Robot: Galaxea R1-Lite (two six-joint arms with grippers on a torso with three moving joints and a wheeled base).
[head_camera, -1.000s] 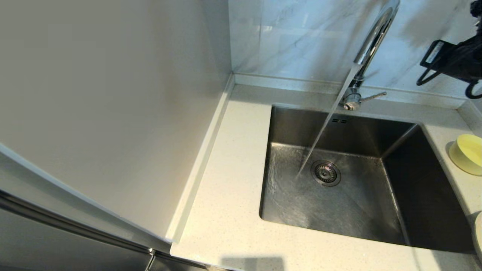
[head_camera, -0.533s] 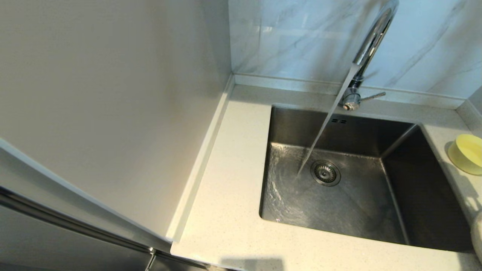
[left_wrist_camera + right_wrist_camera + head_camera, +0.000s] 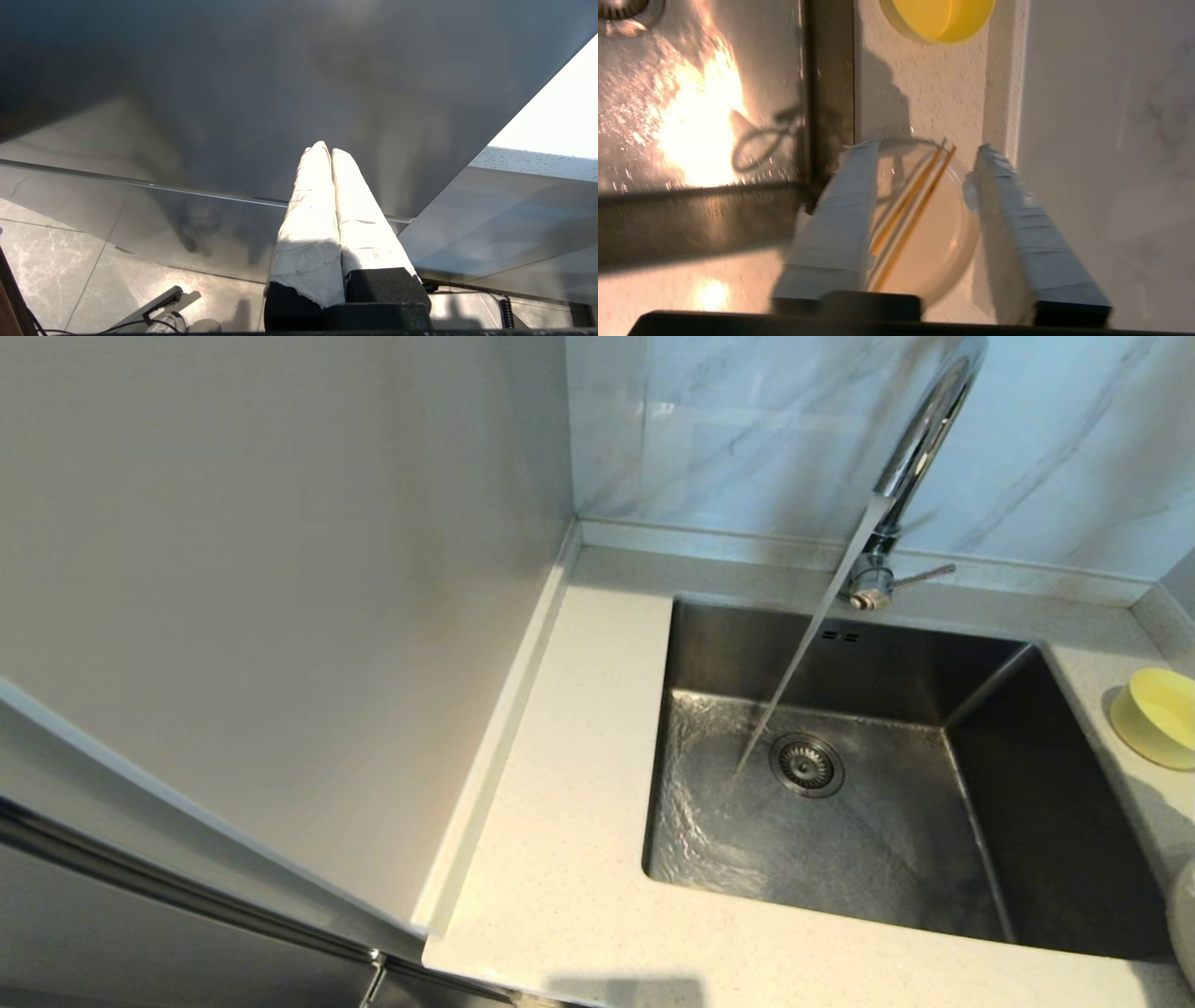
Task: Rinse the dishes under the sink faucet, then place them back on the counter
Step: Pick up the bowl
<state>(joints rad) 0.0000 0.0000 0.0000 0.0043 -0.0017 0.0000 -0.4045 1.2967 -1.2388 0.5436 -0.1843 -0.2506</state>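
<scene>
Two thin brown chopsticks [image 3: 908,205] lie across the white plate [image 3: 938,242].

The left gripper [image 3: 325,151] has two long tapering fingers [image 3: 308,224] wrapped in creased white tape, set in black foam-like blocks on a black base. The right gripper [image 3: 924,149] has two flat, broad fingers [image 3: 840,224] covered in pale grey-blue tape laid in bands, with dark ends, fixed to a black housing.
</scene>
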